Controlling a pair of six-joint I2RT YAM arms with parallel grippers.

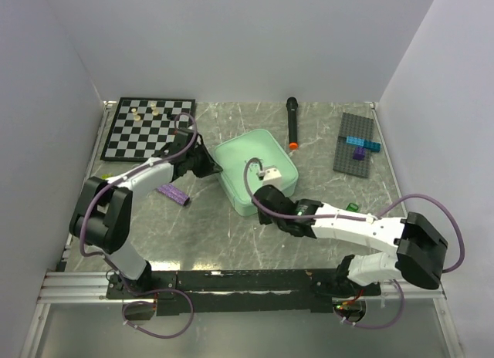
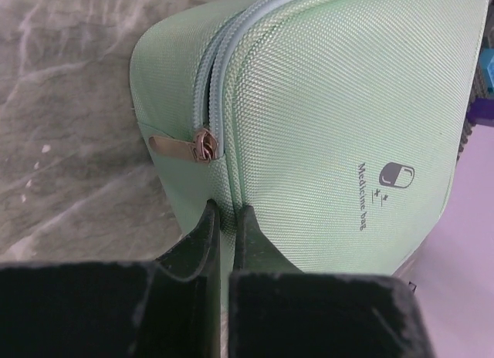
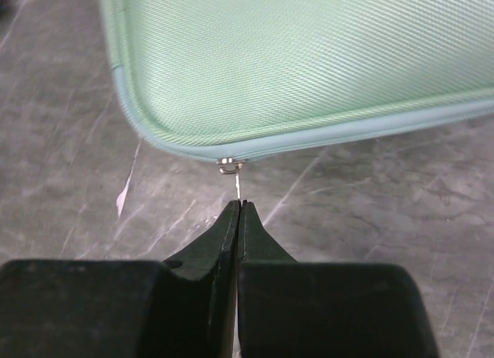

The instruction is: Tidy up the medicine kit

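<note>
1. The medicine kit (image 2: 332, 103) lies flat on the desk (image 3: 370, 204), zipped shut. It sits directly ahead of both grippers. The left gripper (image 2: 229, 215) is at the left side edge and the right gripper (image 3: 238, 207) is at the edge facing it.
2. The left gripper is clenched, its fingertips pinching the kit's side edge right at the zip seam (image 2: 212, 80). The second zip pull (image 2: 185, 146), a brass tab, hangs free just above and to the left of those tips.
3. The right gripper is clenched on the zip pull (image 3: 231, 167). The thin metal tab is seen edge-on between the tips, and its slider sits just beyond them against the kit's rim.
4. Handling, as a judgement: the woven shell looks semi-stiff and light, so the kit would likely slide on the smooth desk if the zip is tugged without bracing. The left gripper's pinch looks like that brace.
5. Where to hold: the tabs are the only parts made for pulling. They are small, thin and slick, so a grip should sit deep on the tab and the pull should follow the seam line, not lift away from it.
6. Risk: the rounded corners are where a slider tends to bind. A pull angled off the seam there could strip the tab from the tips or drag the whole kit.
</note>
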